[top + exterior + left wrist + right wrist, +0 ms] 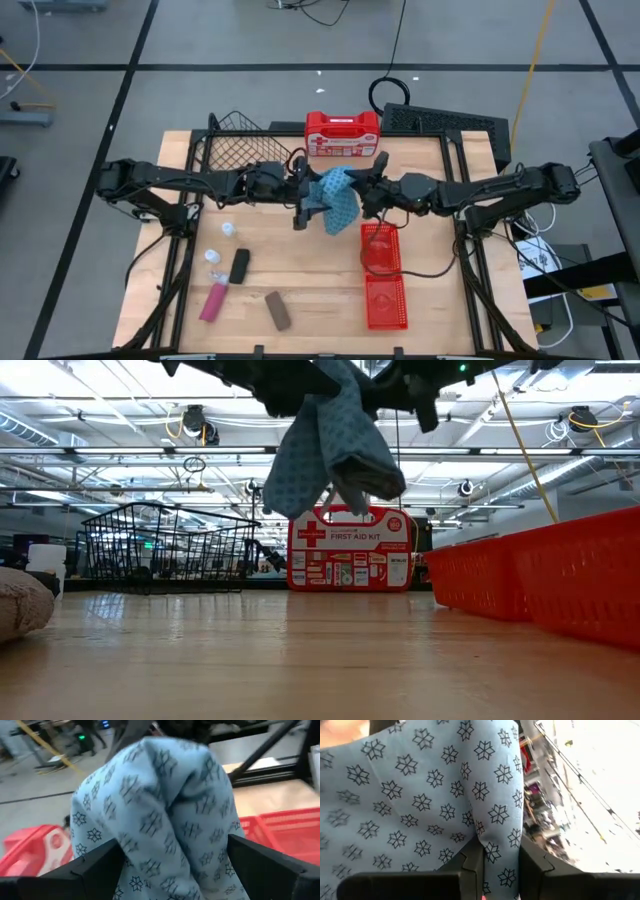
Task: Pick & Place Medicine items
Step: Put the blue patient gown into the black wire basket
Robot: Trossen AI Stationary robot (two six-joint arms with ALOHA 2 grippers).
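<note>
The blue patterned cloth hangs in the air over the table's middle, between my two grippers; in the low view the cloth droops in two lobes, clear of the wood. My left gripper is at its left side and my right gripper at its right, the left open around it and the right shut on it. The medicine items lie on the table's near-left part: white bottles, a black piece, a pink piece and a brown piece. My left gripper has a thick bunch of the cloth between its two fingers, which stand well apart with the bunch filling the gap. It comes level from the table's left. The cloth is lifted clear. My right gripper pinches a narrow fold of the cloth between its two fingers, which stand close together. It comes level from the table's right. The cloth is lifted clear and hangs slack below.
A red first aid case stands at the far edge, with a black wire basket to its left. Two red bins sit right of the middle, just below the cloth. Bare wood lies between the medicine items and the bins.
</note>
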